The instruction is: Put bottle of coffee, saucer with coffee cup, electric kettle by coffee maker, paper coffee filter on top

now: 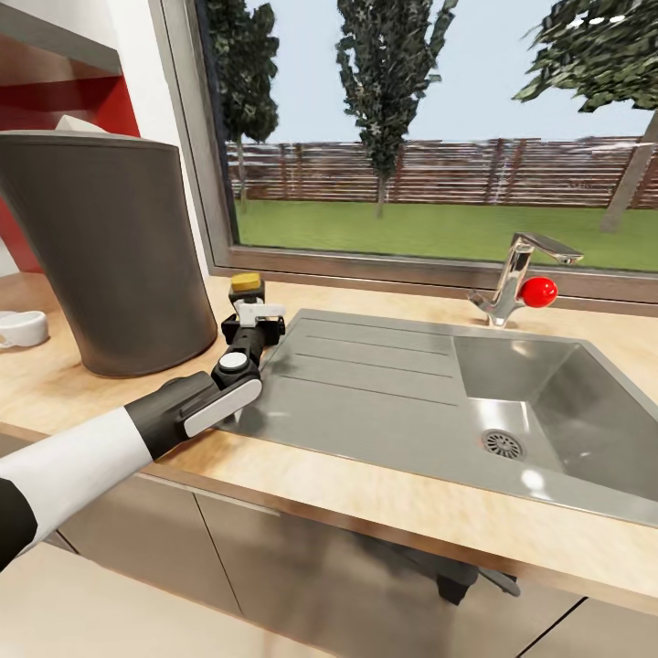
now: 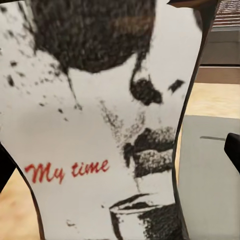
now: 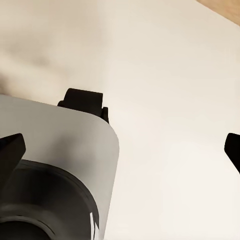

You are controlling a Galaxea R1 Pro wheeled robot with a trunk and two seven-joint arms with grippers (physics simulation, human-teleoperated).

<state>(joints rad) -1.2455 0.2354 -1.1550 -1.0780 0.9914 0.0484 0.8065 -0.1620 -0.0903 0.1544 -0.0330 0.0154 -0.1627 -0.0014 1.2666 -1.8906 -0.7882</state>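
The bottle of coffee (image 1: 247,291), a small dark jar with a yellow lid, stands on the kitchen countertop (image 1: 366,489) just right of the tall dark grey coffee maker (image 1: 114,247). My left gripper (image 1: 252,322) reaches it from the front, open, a finger on each side. Up close, the bottle's pale "My time" label (image 2: 100,125) sits between the fingertips (image 2: 233,149) of the left gripper (image 2: 119,160). A pale paper coffee filter (image 1: 78,123) pokes above the coffee maker's top. A white coffee cup (image 1: 23,327) shows at the left edge. My right gripper (image 3: 120,150) hangs open and empty over pale floor.
A steel sink (image 1: 548,411) with a drainboard (image 1: 366,375) lies directly right of the bottle. A chrome faucet (image 1: 516,274) with a red knob stands behind it, under a wide window. Grey cabinet fronts (image 1: 302,567) run below the counter edge.
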